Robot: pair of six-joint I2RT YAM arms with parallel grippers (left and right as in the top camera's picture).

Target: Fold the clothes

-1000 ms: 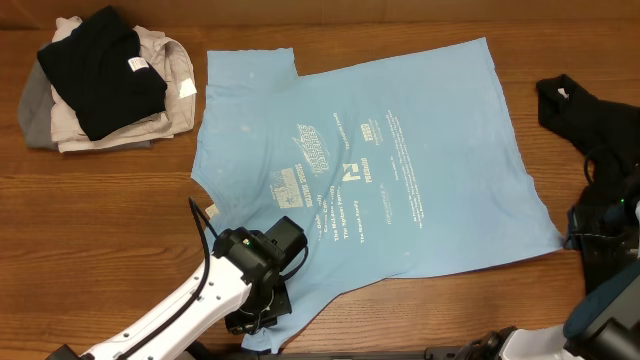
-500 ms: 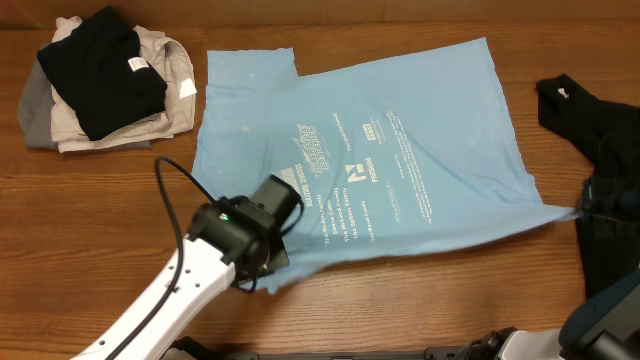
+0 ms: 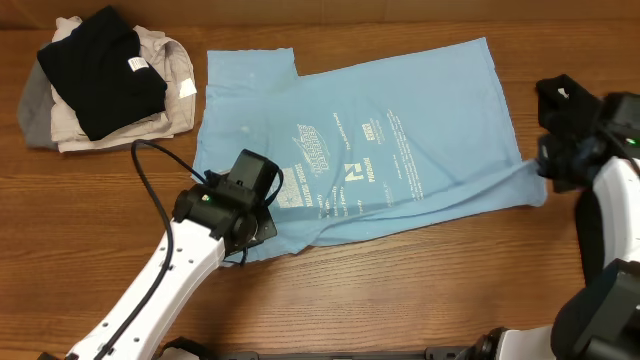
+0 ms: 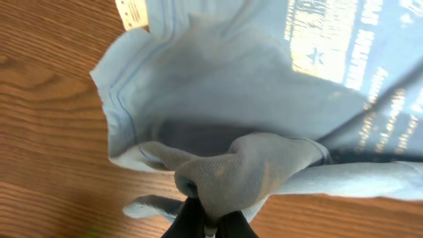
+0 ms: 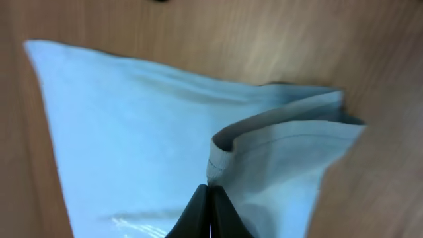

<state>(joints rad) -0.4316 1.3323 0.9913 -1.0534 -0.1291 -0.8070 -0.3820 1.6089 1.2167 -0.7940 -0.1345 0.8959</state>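
Observation:
The light blue T-shirt [image 3: 380,120] with white lettering lies spread across the middle of the table, its near edge lifted and drawn over toward the back. My left gripper [image 3: 248,212] is shut on a bunched corner of that edge; in the left wrist view the cloth [image 4: 244,168] bulges out above the gripper [image 4: 208,221]. My right gripper [image 3: 545,170] is shut on the shirt's right-hand corner, pinching the stitched hem [image 5: 264,142] at the gripper [image 5: 210,198]. A black shirt [image 3: 100,65] tops a pile at the back left.
The pile [image 3: 170,100] under the black shirt holds beige and grey garments. Another black garment [image 3: 560,98] lies at the right edge, just behind my right arm. Bare wooden table [image 3: 420,290] stretches along the front.
Both grippers have carried the shirt's near edge away from the table's front toward the back. The left moved up and back, the right moved up, and the shirt's lower part now folds over.

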